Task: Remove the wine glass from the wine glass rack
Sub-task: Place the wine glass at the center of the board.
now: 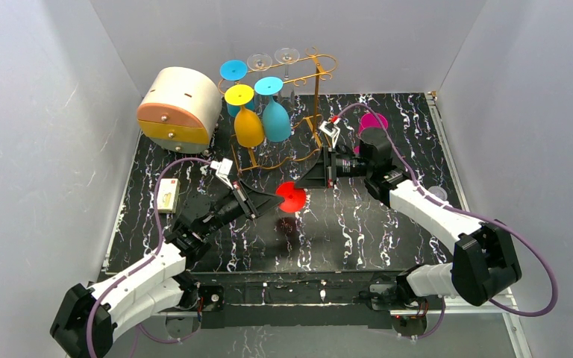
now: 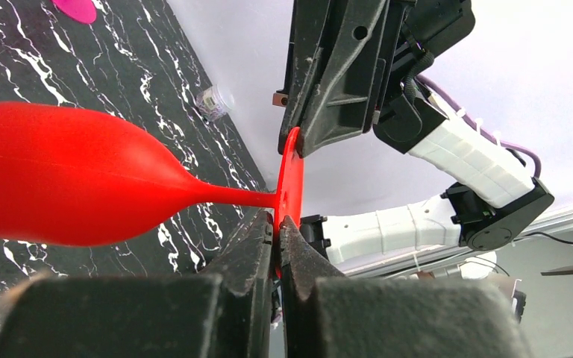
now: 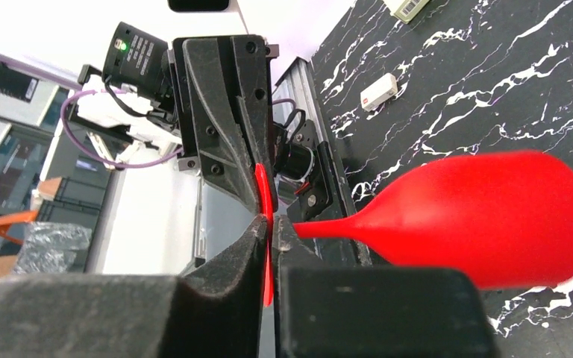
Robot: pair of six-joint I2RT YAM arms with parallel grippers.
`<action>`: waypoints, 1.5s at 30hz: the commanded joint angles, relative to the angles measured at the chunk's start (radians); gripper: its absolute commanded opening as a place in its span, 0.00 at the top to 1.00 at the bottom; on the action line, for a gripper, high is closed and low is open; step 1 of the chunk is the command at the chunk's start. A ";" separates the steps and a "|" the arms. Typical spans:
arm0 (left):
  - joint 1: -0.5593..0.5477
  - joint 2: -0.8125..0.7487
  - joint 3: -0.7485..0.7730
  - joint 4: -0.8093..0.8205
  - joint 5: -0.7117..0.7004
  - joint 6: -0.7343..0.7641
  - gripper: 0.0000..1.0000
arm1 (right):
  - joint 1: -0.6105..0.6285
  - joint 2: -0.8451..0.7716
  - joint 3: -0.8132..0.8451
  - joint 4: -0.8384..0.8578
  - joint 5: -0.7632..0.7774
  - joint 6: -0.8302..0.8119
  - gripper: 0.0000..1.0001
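Wine glass (image 2: 67,186) in left jaws, right jaws

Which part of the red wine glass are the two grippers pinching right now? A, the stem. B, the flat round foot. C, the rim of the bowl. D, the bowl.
B: both wrist views show the left gripper and the right gripper each shut on opposite edges of the flat round foot of the red wine glass.
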 commanded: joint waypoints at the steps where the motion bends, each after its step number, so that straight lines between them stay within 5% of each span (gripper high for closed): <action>1: -0.003 -0.014 0.010 0.015 -0.001 0.034 1.00 | 0.008 -0.006 0.037 0.030 -0.068 -0.021 0.78; 6: -0.003 -0.025 0.015 0.016 0.006 0.047 1.00 | 0.009 -0.012 0.045 -0.071 -0.091 -0.113 0.69; 14: -0.003 -0.019 0.033 0.002 0.006 0.063 1.00 | 0.012 -0.031 0.050 -0.063 -0.139 -0.126 0.99; 17: -0.003 -0.030 0.041 0.000 0.012 0.079 1.00 | 0.014 -0.054 0.049 -0.065 -0.096 -0.138 0.99; 20: -0.003 -0.020 0.087 -0.057 0.047 0.126 0.70 | 0.014 -0.076 0.032 -0.039 -0.062 -0.136 0.99; 21: -0.003 -0.006 0.155 -0.203 0.059 0.192 0.55 | 0.013 -0.083 0.035 -0.039 -0.041 -0.150 0.99; 26: -0.003 -0.030 0.170 -0.203 0.046 0.134 0.42 | 0.014 -0.038 0.104 -0.048 -0.027 -0.175 0.99; 42: -0.014 0.054 0.117 -0.056 0.034 0.063 0.62 | 0.014 -0.034 0.058 0.011 0.041 -0.093 0.99; 45: -0.014 0.057 0.113 -0.047 0.026 0.064 0.73 | 0.014 -0.012 0.085 -0.041 0.035 -0.110 0.99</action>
